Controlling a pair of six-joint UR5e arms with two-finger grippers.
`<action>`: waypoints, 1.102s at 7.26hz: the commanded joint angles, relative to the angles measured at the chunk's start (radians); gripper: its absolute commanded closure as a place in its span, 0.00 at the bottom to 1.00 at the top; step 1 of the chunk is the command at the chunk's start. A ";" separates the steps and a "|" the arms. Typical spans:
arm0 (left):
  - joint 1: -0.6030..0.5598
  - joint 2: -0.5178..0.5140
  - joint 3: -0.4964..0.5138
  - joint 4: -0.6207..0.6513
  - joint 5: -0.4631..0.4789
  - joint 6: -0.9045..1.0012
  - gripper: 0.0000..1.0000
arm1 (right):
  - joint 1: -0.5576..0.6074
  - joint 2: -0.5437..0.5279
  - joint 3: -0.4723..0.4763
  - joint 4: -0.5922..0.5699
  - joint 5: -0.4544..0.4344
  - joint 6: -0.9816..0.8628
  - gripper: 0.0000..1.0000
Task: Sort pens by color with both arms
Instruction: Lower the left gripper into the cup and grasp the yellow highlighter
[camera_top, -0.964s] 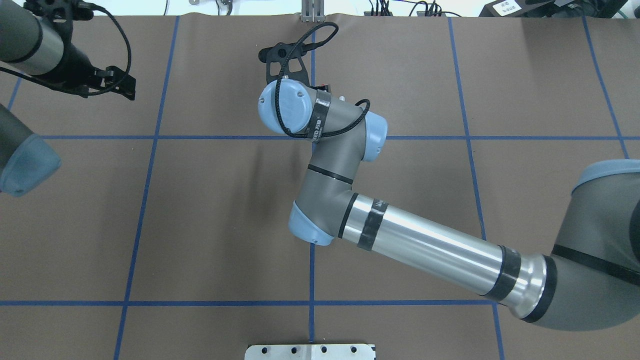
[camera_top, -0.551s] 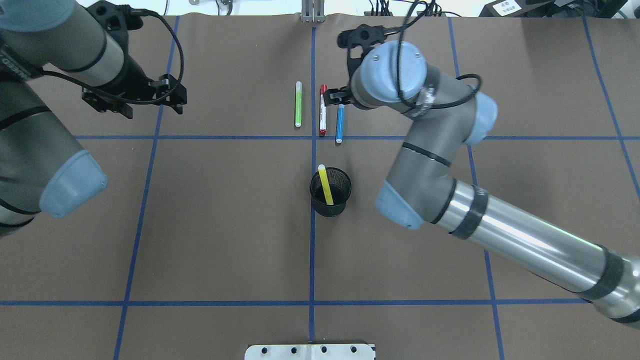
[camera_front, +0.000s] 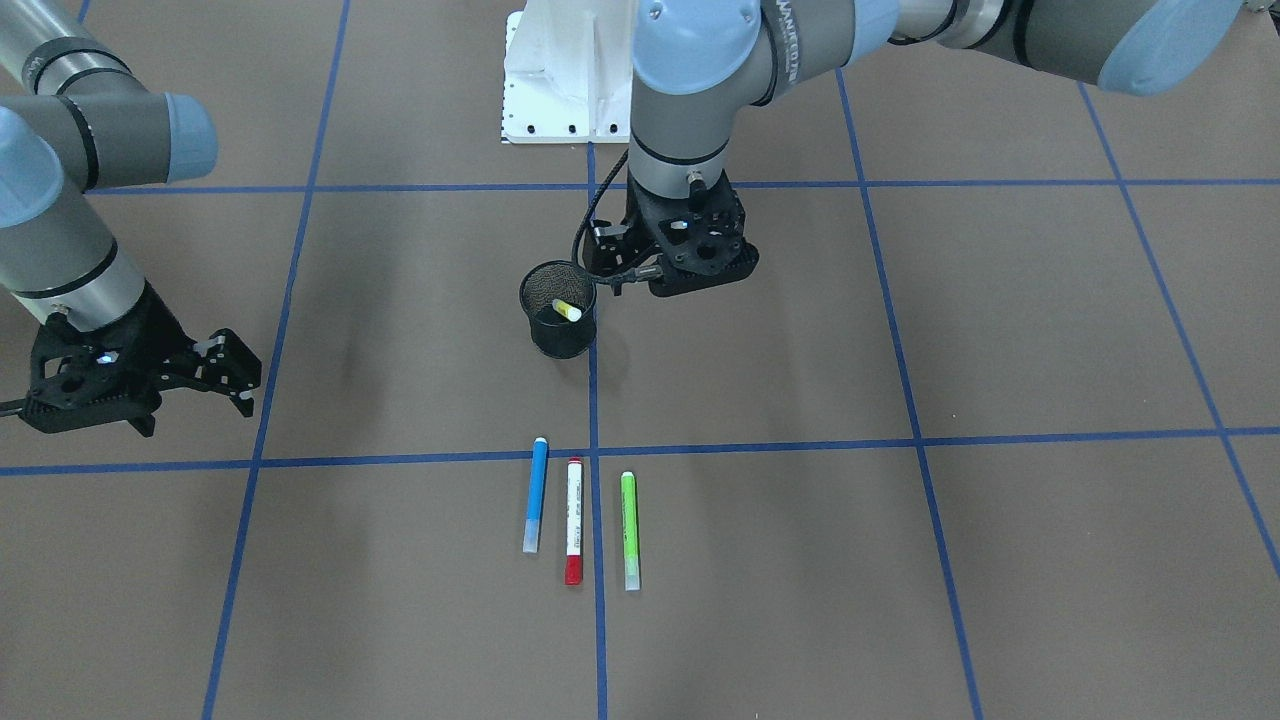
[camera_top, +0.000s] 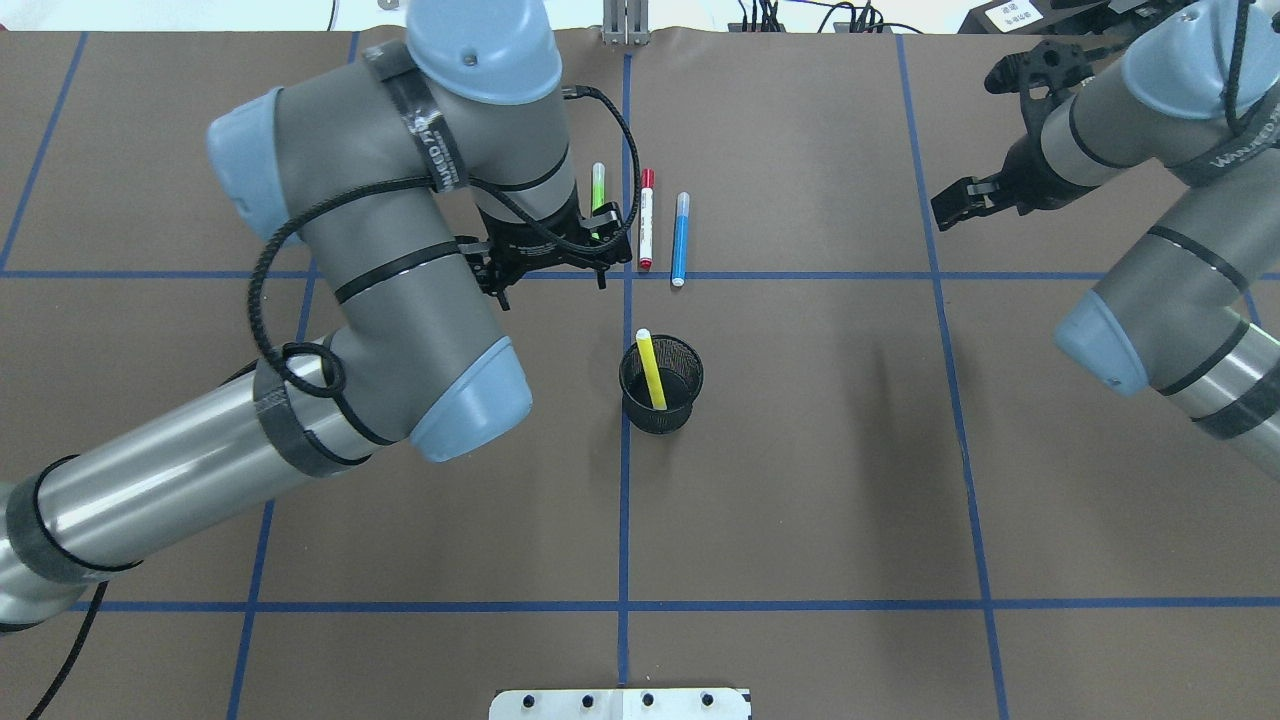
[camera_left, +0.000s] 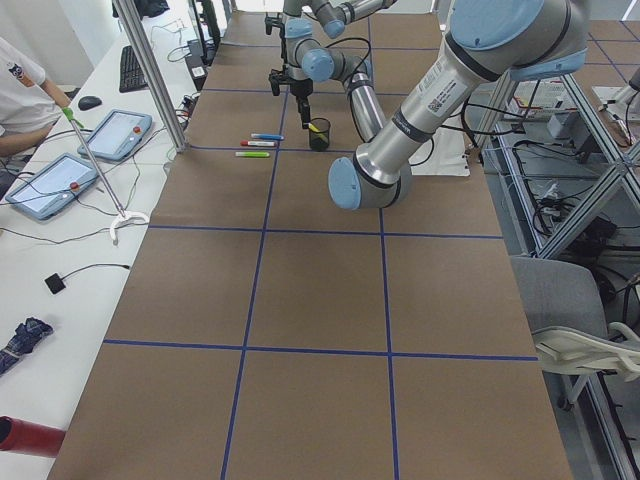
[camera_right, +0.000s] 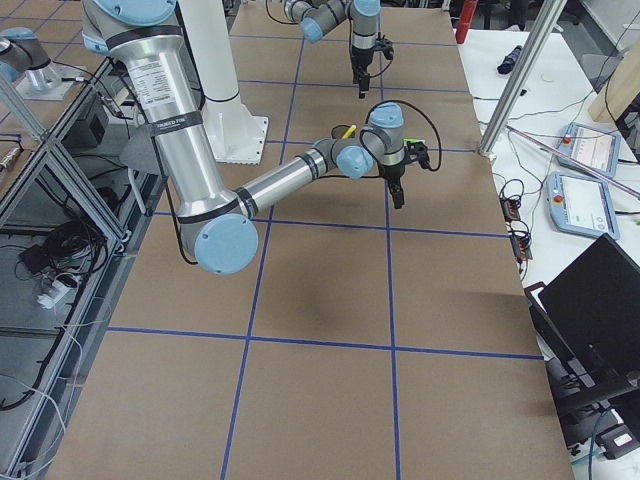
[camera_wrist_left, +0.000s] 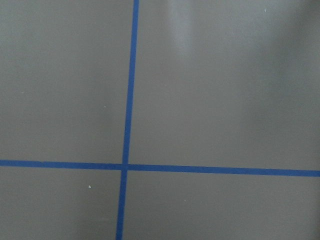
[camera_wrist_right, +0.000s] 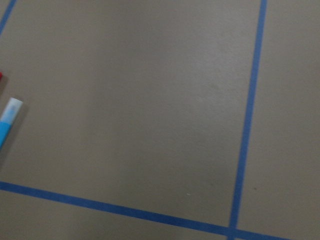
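Three pens lie side by side past the table's middle: lime green (camera_top: 597, 184) (camera_front: 629, 530), white with a red cap (camera_top: 645, 220) (camera_front: 574, 520), and blue (camera_top: 680, 240) (camera_front: 536, 495). The yellow pen (camera_top: 650, 368) (camera_front: 567, 311) stands slanted in the black mesh cup (camera_top: 661, 418) (camera_front: 560, 342). My left gripper (camera_top: 606, 247) (camera_front: 608, 258) hangs raised over the green pen's near end, open and empty. Far out on the right side, my right gripper (camera_top: 958, 200) (camera_front: 235, 372) is open and empty too. The right wrist view catches the blue pen's tip (camera_wrist_right: 8, 121).
Blue tape lines (camera_top: 624, 500) split the brown table into squares. The white base plate (camera_top: 620, 703) (camera_front: 550, 80) sits at the robot's edge. A person (camera_left: 20, 90) sits at a side bench with tablets (camera_left: 115, 133) beyond the far edge.
The right arm, earlier over the pens at the centre, has swung out to the right. The left arm has come in from the far left to the green pen.
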 joint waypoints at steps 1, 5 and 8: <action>0.002 -0.054 0.163 -0.116 -0.124 -0.071 0.01 | 0.055 -0.043 -0.055 -0.001 0.080 -0.035 0.01; -0.022 -0.182 0.442 -0.180 -0.314 -0.263 0.06 | 0.064 -0.064 -0.077 0.004 0.112 -0.061 0.01; -0.019 -0.183 0.460 -0.188 -0.321 -0.270 0.21 | 0.064 -0.069 -0.075 0.004 0.109 -0.058 0.01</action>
